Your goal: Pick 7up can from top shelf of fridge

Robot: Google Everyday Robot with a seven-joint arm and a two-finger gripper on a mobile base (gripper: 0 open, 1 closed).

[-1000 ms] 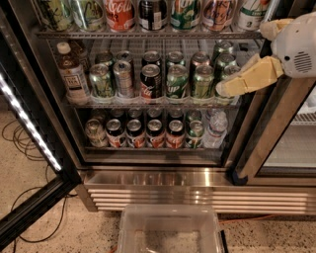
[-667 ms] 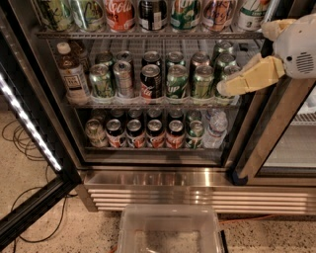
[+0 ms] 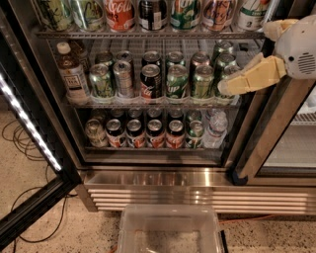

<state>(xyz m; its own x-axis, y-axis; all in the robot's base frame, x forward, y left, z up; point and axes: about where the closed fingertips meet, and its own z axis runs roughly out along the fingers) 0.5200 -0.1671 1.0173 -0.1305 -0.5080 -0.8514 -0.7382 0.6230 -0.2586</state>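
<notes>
Fridge door stands swung open at left, presumably to give the arm access to the racks. Cans stand upright in rows, labels forward. The 7up can, white with green lettering, is at the right end of the top shelf, above the tool. The tool sits one rack lower, against the rightmost green cans; its fingers are apart. The arm enters from the right, white wrist housing high, tool slanting down-left. Judgement: it must rise.
</notes>
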